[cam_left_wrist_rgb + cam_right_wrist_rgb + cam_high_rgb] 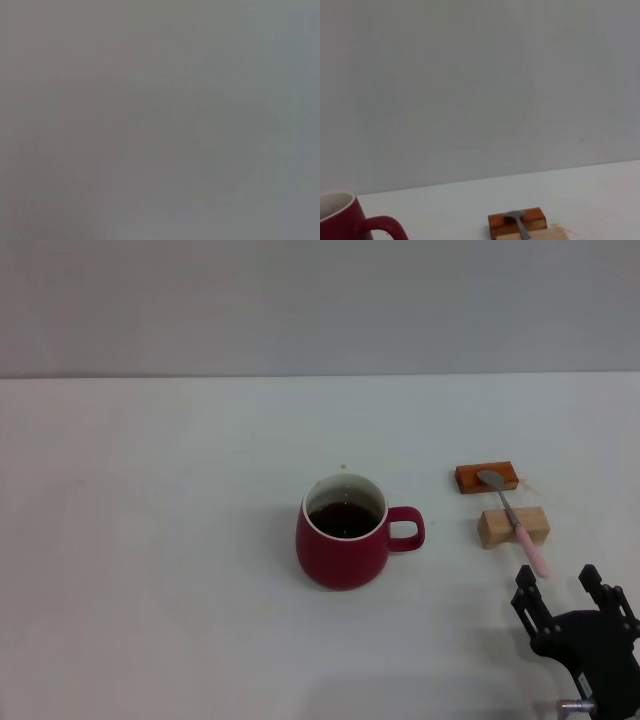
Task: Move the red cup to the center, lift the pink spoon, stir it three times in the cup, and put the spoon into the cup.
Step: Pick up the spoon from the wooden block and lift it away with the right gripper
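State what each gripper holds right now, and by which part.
Nothing is held. The right gripper is open and empty, just near of the spoon, which lies across two blocks. The left gripper is out of view.

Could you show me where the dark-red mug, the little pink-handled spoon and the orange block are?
Rounded dark-red ceramic mug (338, 558): head view, on its outer front wall.
Slim pink-handled metal spoon (533, 549): head view, on its pale pink handle.
Small orange block (470, 478): head view, on its top face beside the spoon's bowl.

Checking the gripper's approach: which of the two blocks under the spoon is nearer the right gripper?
The tan block, under the spoon's neck, is nearer the right gripper; the orange block lies beyond it, under the bowl.
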Tool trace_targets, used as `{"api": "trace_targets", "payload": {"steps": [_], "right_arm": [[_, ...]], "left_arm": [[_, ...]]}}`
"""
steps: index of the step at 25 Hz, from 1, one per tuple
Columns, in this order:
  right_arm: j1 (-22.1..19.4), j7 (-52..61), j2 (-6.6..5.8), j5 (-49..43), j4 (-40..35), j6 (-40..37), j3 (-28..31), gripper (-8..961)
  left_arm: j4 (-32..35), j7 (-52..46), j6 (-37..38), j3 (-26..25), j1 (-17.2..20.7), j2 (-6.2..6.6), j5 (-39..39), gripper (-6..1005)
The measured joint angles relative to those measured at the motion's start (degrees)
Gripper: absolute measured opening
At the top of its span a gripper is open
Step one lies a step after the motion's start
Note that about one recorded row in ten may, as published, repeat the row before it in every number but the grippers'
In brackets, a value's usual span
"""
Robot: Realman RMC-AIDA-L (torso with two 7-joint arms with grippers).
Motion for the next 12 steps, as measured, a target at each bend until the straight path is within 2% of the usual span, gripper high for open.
{"api": "trace_targets", "payload": {"steps": [12], "right_arm": [[2.6, 0.6, -0.04, 0.0, -2.2, 2.2, 0.7, 738]], "left_arm": [[0.0, 0.1, 0.0, 0.0, -0.4, -0.22, -0.1, 848]]}}
